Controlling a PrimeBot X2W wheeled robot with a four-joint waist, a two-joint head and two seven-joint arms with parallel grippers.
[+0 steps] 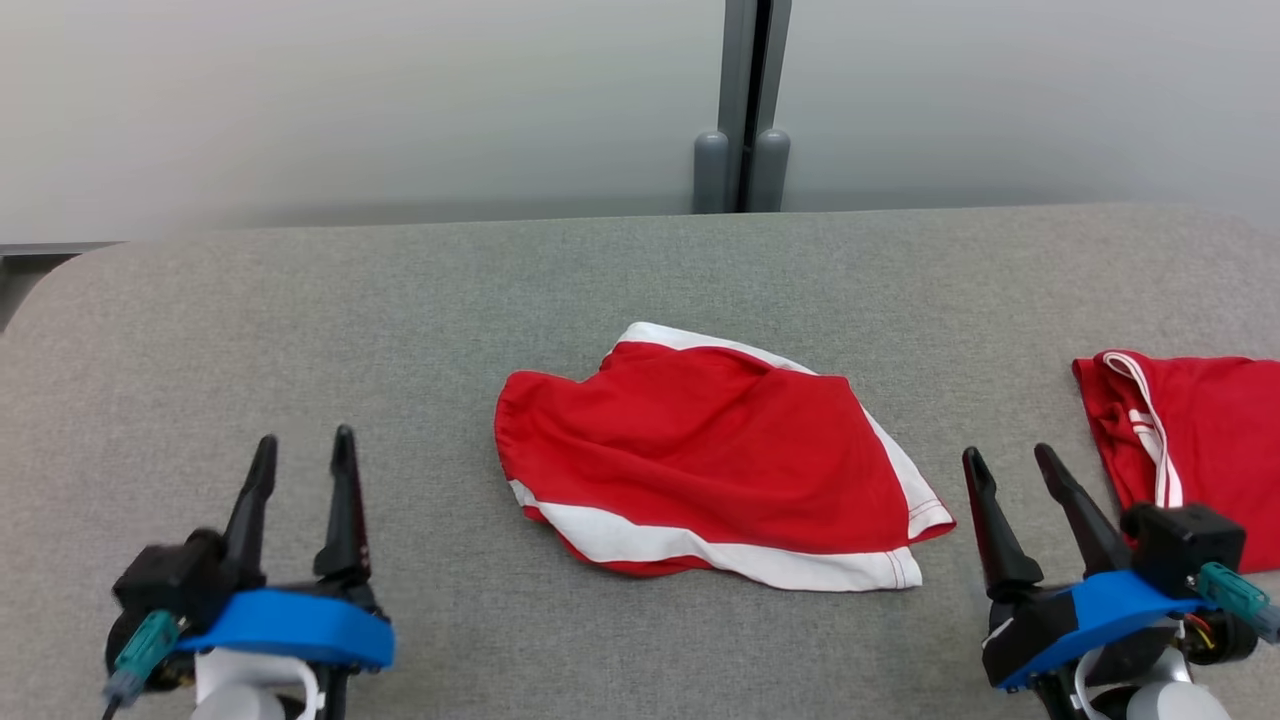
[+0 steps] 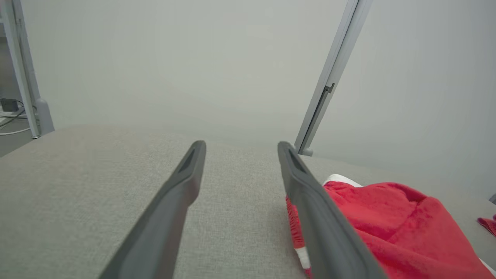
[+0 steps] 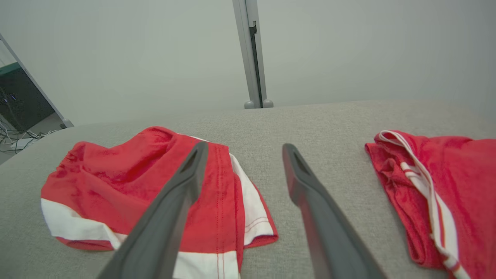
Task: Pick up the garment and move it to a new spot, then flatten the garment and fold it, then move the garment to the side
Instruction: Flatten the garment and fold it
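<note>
Garment: red soft-knit shorts with white trim are lying rumpled at mid-frame.
Handling: likely light, limp and draping; gathered waistband at their left edge is looking best to pinch.
Left side: left gripper is hovering lower left, fingers apart, empty.
Right side: right gripper is hovering lower right, fingers apart, empty.
Neighbour: second red white-striped garment is lying at right edge.
Surface: grey woven tabletop is probably offering friction.
Room: pale wall panels are standing behind.
</note>
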